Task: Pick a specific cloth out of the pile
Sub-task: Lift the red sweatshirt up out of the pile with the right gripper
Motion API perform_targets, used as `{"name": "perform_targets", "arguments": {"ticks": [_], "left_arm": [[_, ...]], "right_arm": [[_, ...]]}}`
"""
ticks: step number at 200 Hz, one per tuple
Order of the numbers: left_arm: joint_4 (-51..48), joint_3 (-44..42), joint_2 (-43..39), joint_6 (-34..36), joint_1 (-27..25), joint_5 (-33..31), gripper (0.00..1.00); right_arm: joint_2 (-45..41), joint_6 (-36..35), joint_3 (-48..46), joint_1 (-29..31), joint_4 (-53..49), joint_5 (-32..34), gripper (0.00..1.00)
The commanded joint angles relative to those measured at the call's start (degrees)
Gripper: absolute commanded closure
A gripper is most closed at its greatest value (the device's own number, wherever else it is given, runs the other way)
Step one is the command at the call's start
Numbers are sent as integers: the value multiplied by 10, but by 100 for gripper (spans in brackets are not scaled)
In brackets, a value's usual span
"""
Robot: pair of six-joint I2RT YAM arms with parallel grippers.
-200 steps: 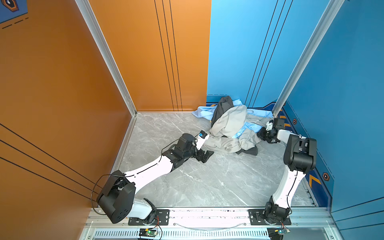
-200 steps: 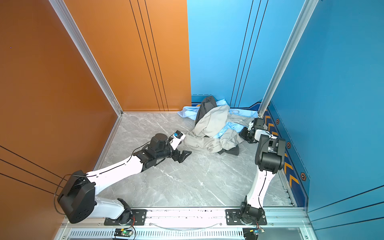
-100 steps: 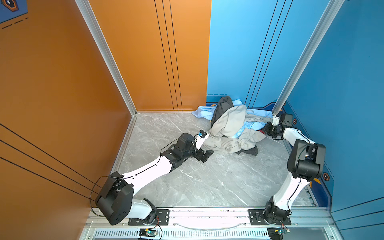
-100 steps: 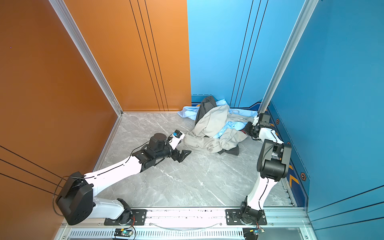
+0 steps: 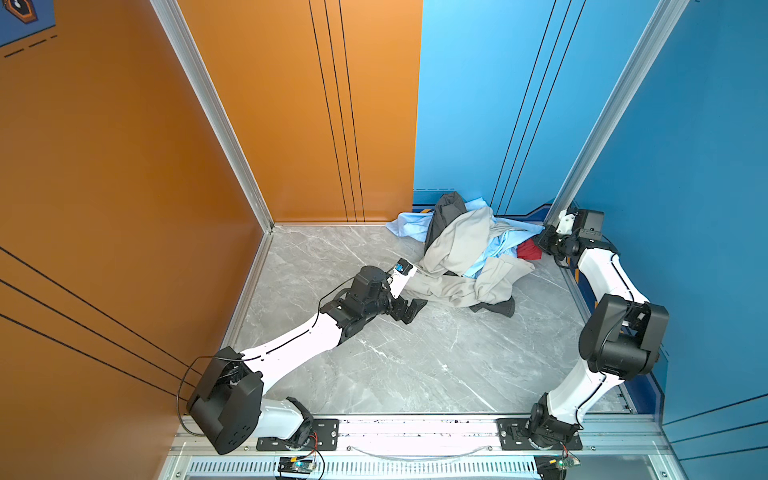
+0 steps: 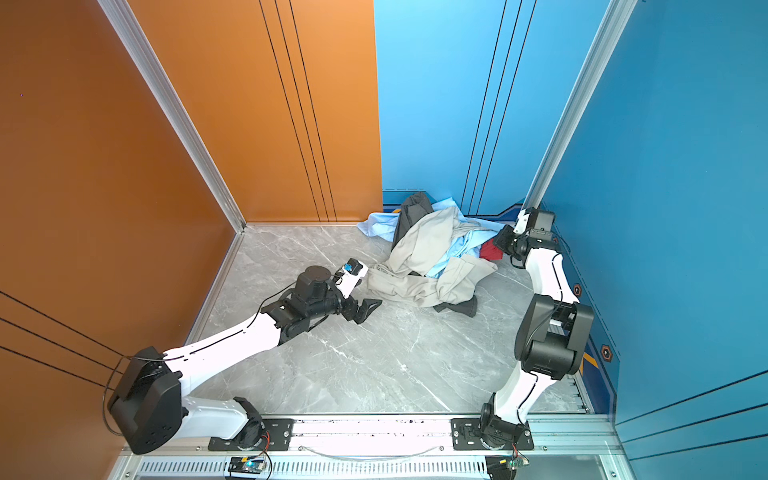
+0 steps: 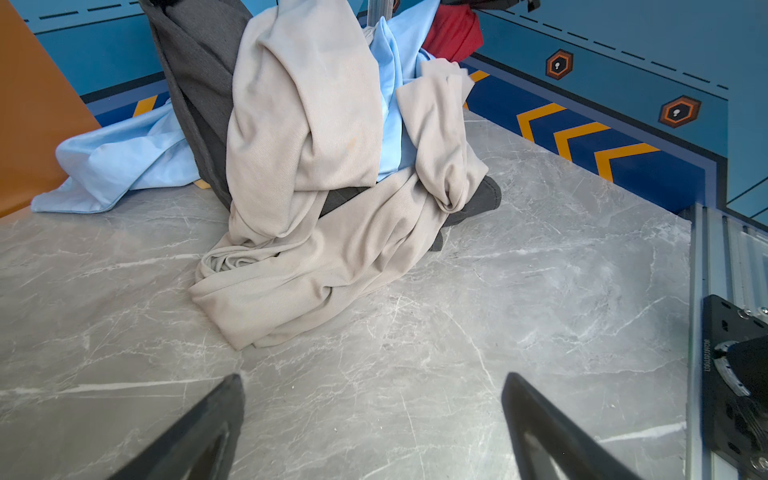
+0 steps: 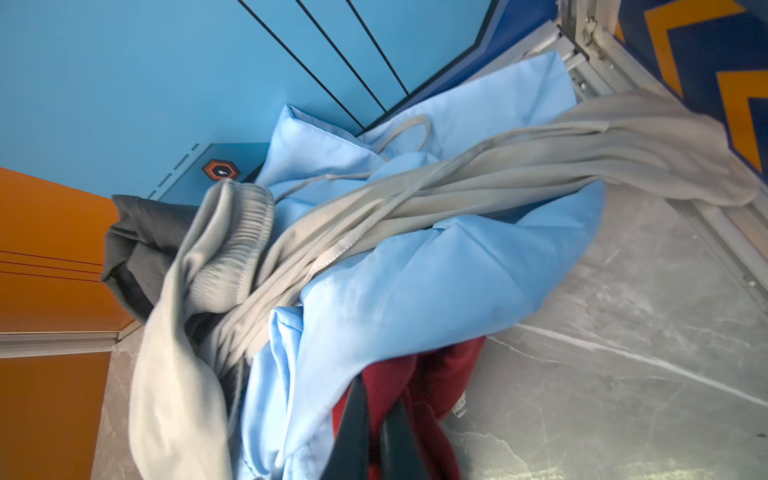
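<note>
The pile of light grey, light blue and dark grey garments lies against the back wall. At its right edge a bit of the dark red cloth pokes out from under the light blue fabric. My right gripper is shut on it; in the right wrist view the red cloth bunches around the closed gripper. My left gripper hangs open above the floor, short of the pile's grey edge and holding nothing.
The orange wall and blue walls close in the marble floor. An aluminium corner post stands right behind my right gripper. A metal rail carries both arm bases at the front.
My right arm has swung its elbow out to the right and drawn its gripper back toward the corner post; the red cloth now shows at the pile's edge. The left arm has not moved.
</note>
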Motion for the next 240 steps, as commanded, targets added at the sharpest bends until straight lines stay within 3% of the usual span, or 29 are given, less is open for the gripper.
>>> {"name": "perform_targets", "arguments": {"ticks": [1,87,182,240], "left_arm": [[6,4,-16,-1,-5,-10,4],[6,4,-16,-3,-5,-17,4],[14,7,-5,-19,3,-21,4],[32,40,27,-20,-14,-71,4]], "right_arm": [[-32,25,57,-2,12,-19,100],[-16,79,237,17,-6,-48,100],[30,104,452,59,-15,-31,100],[6,87,450,90,-2,-23,100]]}}
